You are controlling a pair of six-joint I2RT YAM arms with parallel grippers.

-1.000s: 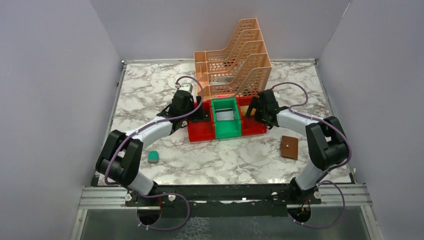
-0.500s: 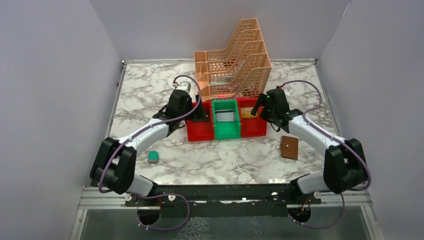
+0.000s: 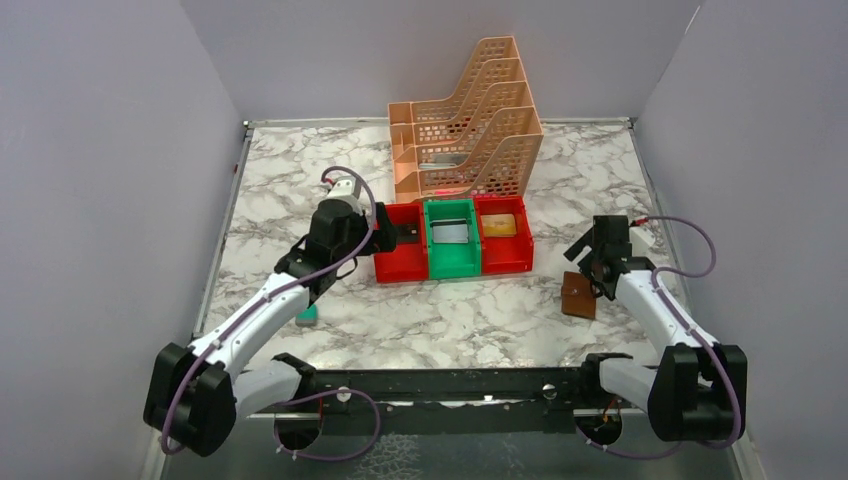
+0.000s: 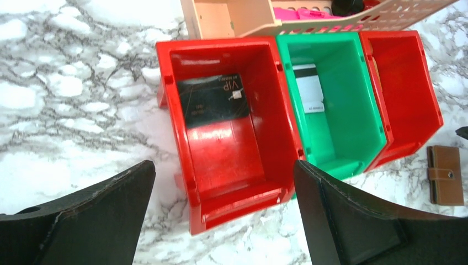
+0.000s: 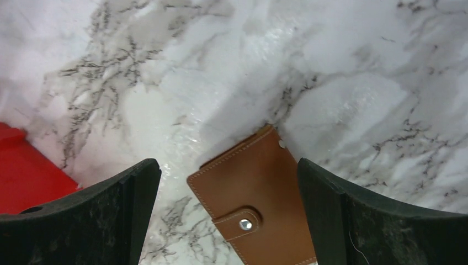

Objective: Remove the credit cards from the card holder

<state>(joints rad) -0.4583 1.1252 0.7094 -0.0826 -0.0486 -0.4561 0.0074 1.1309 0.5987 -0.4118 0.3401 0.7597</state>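
Our left arm reaches low across the table (image 3: 300, 190), and the left gripper (image 4: 223, 210) hangs by the left wall of the left red bin (image 4: 182, 116) with its jaws spread wide and empty. The right arm bends out to the right. The right gripper (image 5: 226, 215) hovers just above the closed card holder (image 5: 259, 193), jaws wide apart and not touching it.

We read "VIP" on the black card (image 4: 212, 99) in the left red bin; its smaller print is illegible. A white card (image 4: 309, 88) lies in the green bin (image 4: 353, 110) and a yellowish card (image 3: 498, 225) in the right red bin (image 3: 505, 260).

A second ago both grippers were at the bins. Since then the left has pulled back and the right has swung over to the card holder, which has not moved.
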